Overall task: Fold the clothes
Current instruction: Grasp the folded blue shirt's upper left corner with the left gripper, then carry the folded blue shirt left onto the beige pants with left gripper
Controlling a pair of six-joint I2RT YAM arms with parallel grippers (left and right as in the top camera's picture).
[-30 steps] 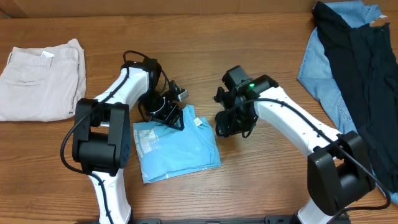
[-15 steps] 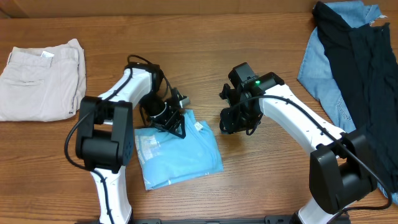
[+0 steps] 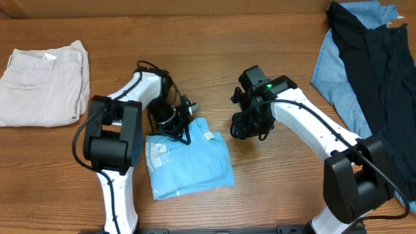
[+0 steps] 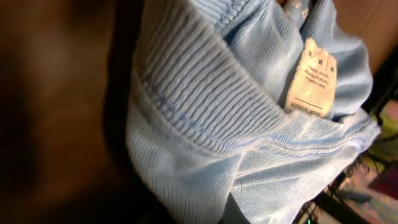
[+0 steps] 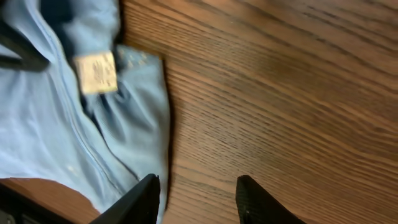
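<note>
The sky-blue T-shirt [image 3: 188,166] lies folded into a small rectangle at the table's middle, its white neck label [image 3: 208,135] facing up near the far right corner. My left gripper [image 3: 184,133] is at the shirt's far edge and shut on bunched fabric; the ribbed collar [image 4: 205,106] and the label [image 4: 313,78] fill the left wrist view, hiding the fingers. My right gripper [image 3: 242,133] is open and empty, low over bare wood just right of the shirt. In the right wrist view its fingers [image 5: 196,199] straddle the shirt's right edge [image 5: 62,124].
A folded white shirt lies at the far left. A heap of denim-blue and black garments [image 3: 370,65] covers the far right corner and right edge. Bare wood lies between the shirt and these piles.
My left gripper has moved a little toward the front with the shirt's far edge, and the shirt has slid slightly that way. My right gripper has shifted slightly right, staying open.
</note>
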